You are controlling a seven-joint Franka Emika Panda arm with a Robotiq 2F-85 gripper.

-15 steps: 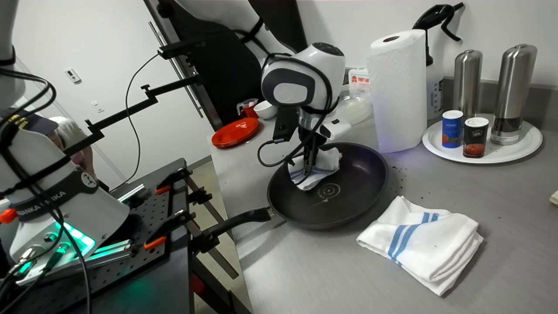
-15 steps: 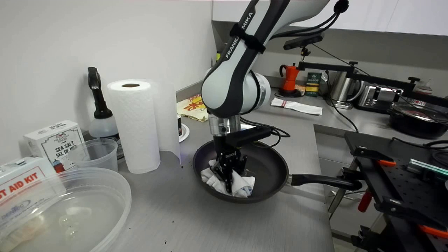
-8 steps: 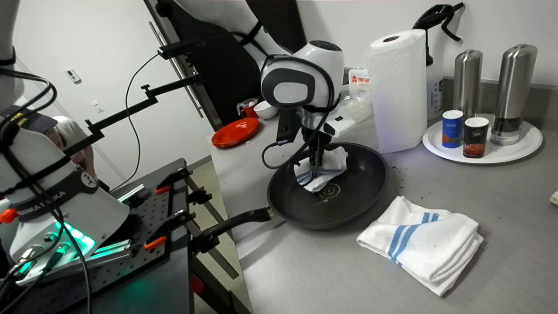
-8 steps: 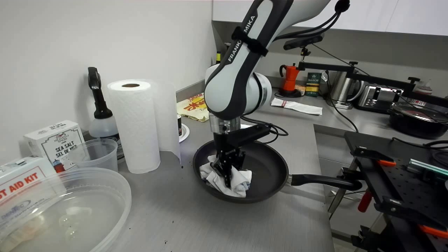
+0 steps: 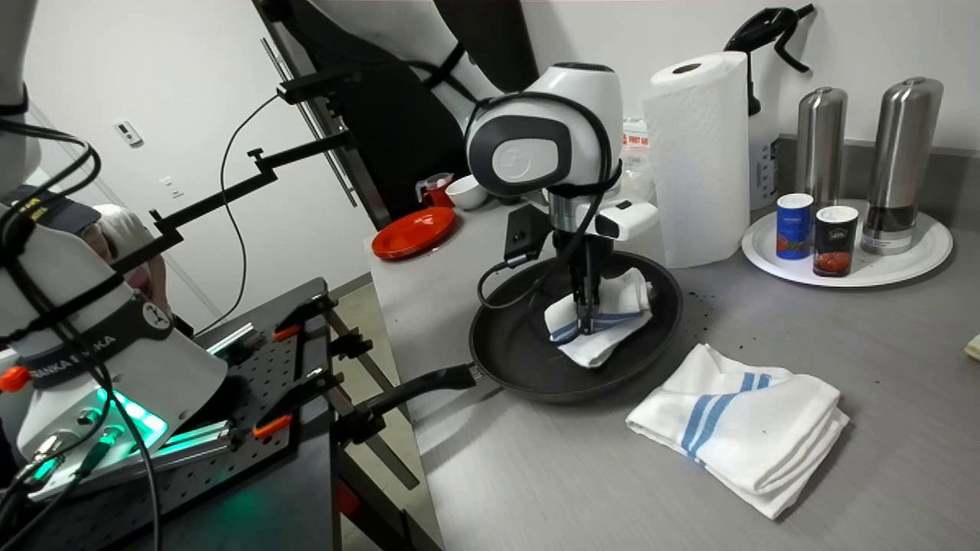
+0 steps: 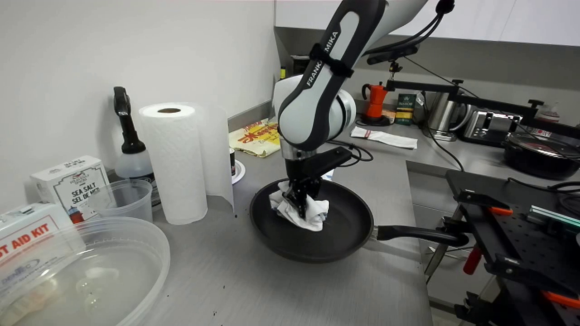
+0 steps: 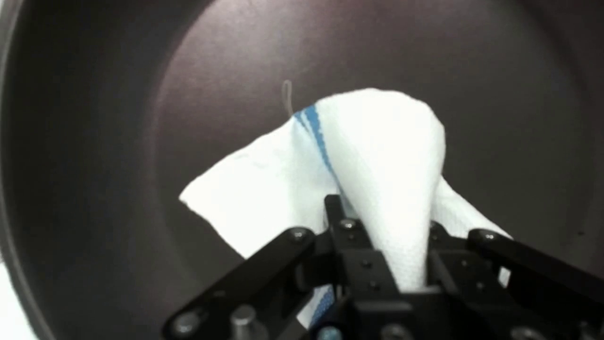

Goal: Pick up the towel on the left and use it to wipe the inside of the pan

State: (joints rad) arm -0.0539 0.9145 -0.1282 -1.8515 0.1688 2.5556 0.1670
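Note:
A white towel with blue stripes lies bunched inside the black pan; the towel shows in both exterior views [image 5: 626, 295] [image 6: 313, 217] and in the wrist view [image 7: 264, 193]. The pan [image 5: 521, 360] [image 6: 349, 231] [image 7: 212, 94] sits on the grey counter. My gripper [image 5: 586, 327] [image 6: 302, 212] [image 7: 383, 212] points down into the pan. It is shut on the towel, with a thick fold standing up between its fingers [image 7: 363, 264]. The towel rests against the pan floor. The right fingertip is mostly hidden behind the fold in the wrist view.
A second folded striped towel [image 5: 750, 432] lies beside the pan. A paper towel roll [image 5: 698, 161] stands close behind the pan. A white plate [image 5: 880, 268] holds shakers and mills. The pan handle [image 6: 417, 233] reaches past the counter edge. A clear tub [image 6: 122, 253] stands nearby.
My gripper has slid with the towel across the pan floor toward the side of the second folded towel. The towel stays held. The pan has not visibly moved.

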